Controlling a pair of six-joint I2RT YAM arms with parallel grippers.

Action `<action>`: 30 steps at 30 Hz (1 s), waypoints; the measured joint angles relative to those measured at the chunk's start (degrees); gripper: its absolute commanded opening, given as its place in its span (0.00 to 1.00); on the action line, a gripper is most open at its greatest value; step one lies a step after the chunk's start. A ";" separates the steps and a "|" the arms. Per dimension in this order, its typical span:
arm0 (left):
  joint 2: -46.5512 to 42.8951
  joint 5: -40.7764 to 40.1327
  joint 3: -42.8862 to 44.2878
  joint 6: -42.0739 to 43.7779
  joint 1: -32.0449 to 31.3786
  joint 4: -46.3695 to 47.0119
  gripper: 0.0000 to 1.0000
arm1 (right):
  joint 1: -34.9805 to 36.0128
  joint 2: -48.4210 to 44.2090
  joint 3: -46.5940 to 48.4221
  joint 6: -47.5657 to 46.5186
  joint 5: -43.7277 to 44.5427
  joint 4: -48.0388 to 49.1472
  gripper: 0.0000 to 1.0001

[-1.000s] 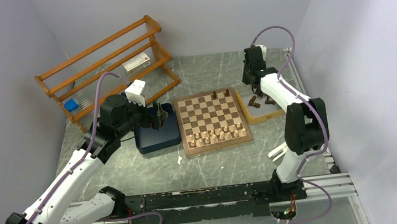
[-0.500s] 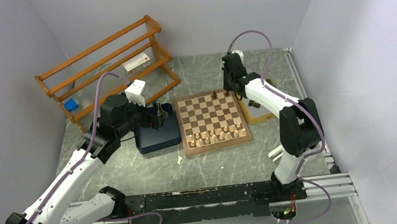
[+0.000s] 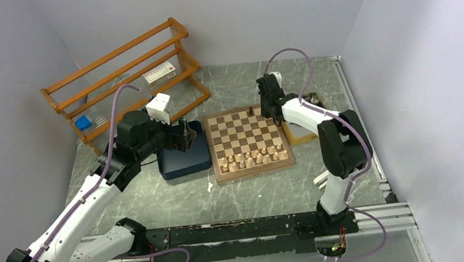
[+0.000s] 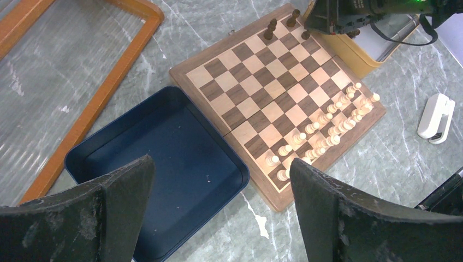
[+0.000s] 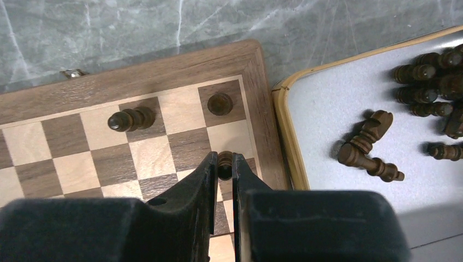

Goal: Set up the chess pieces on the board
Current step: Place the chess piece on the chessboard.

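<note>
Chess pieces (image 5: 131, 119): two sit on the board (image 5: 164, 73), upper centre of my right wrist view. More lie in the yellow-rimmed tray (image 5: 327, 109) at right. My right arm stretches forward, wrist bent down over the board's far corner, and the right gripper (image 5: 223, 166) is pinching a dark piece (image 5: 224, 158). My left gripper (image 4: 219, 164) hangs spread above the blue tray (image 4: 180, 142).

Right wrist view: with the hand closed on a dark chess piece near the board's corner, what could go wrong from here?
1. The right hand seems to pinch the dark piece near its top, so it may tilt or topple on release.
2. The corner piece stands one square away; opening fingers might knock it.
3. The board edge is close, so a toppled piece could roll off toward the tray.
</note>
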 measured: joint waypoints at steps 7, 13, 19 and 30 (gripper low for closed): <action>0.00 0.00 0.00 0.00 0.00 0.00 0.98 | 0.02 1.42 -1.27 0.02 0.74 1.99 0.12; 0.00 0.00 0.00 0.00 0.00 0.00 0.98 | 0.02 1.53 -1.84 0.02 1.70 3.54 0.13; 0.00 0.00 0.00 0.00 0.00 0.00 0.98 | 0.02 2.01 -1.81 0.04 2.23 4.59 0.13; 0.00 0.00 0.00 0.00 0.00 0.00 0.98 | 0.02 3.43 -0.13 0.09 2.54 4.46 0.15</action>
